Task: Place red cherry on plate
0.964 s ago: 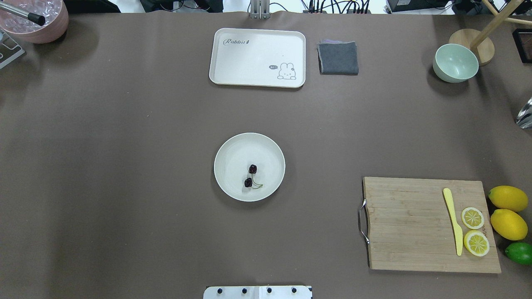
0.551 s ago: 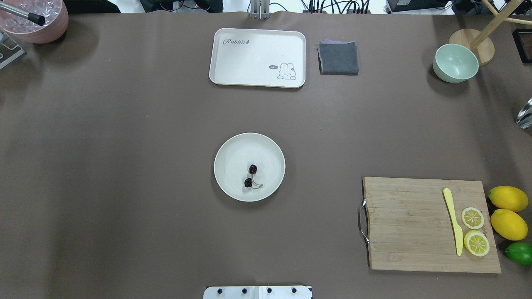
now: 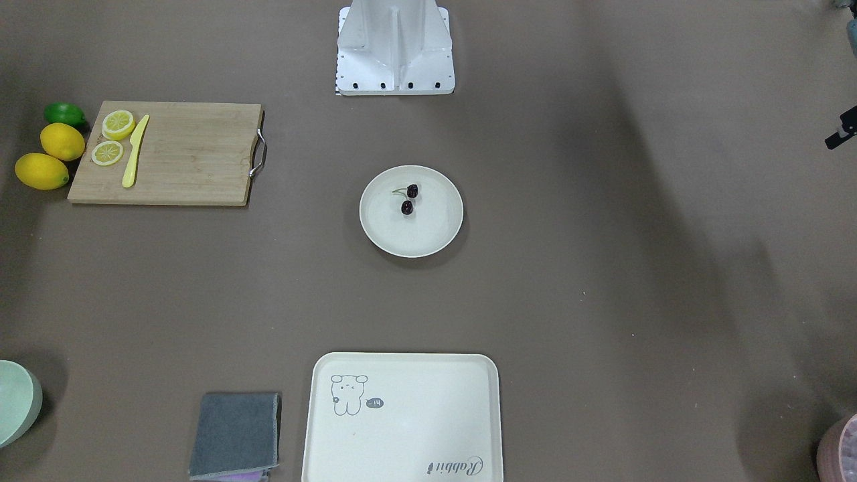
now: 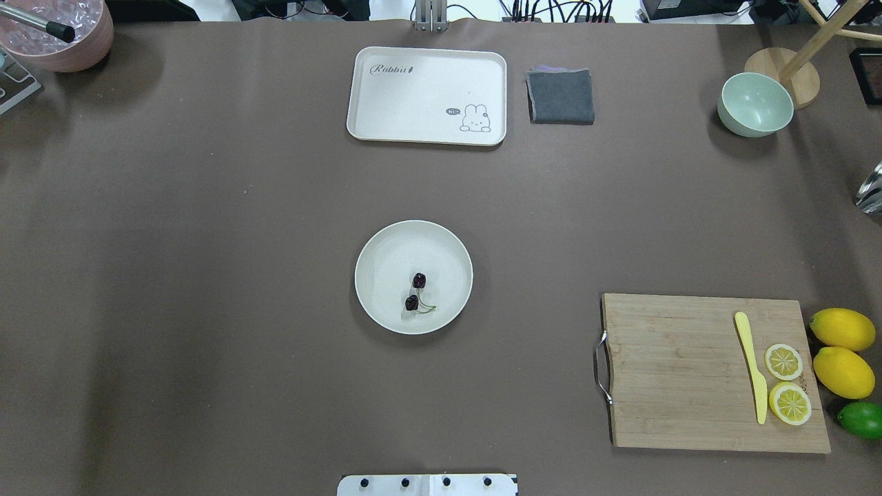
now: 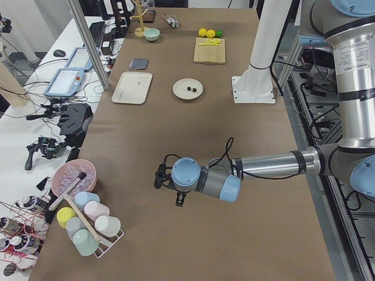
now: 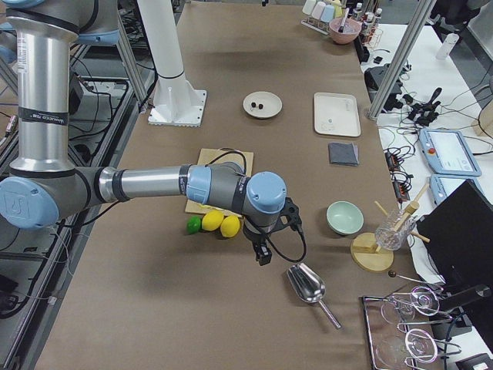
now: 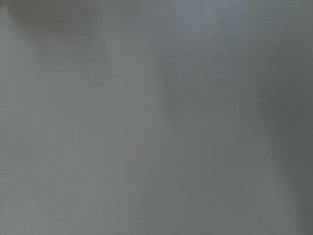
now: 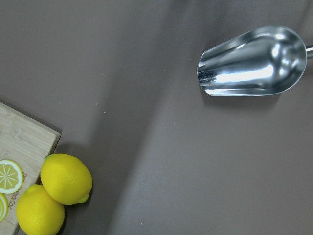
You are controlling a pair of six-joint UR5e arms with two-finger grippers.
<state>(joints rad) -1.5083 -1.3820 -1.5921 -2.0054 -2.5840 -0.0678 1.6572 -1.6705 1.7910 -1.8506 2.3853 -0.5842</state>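
Status from front view: you've got red cherry lying inside plate | overhead: both fruits rest on its floor, stems joined | left side: left gripper hangs over table, well apart from plate, can't tell its opening | right side: right gripper near lemons and scoop, far from cherry, opening unclear too

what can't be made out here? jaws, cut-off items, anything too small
Left gripper: in the exterior left view and partly at the front view's right edge, small and dark; jaws open or shut, cannot tell.
Right gripper: only in the exterior right view; same doubt.
Metal scoop: cut by the overhead view's right edge.
Red cherry on plate: small, but the stems can be seen to join.
Left wrist view: bare table only.
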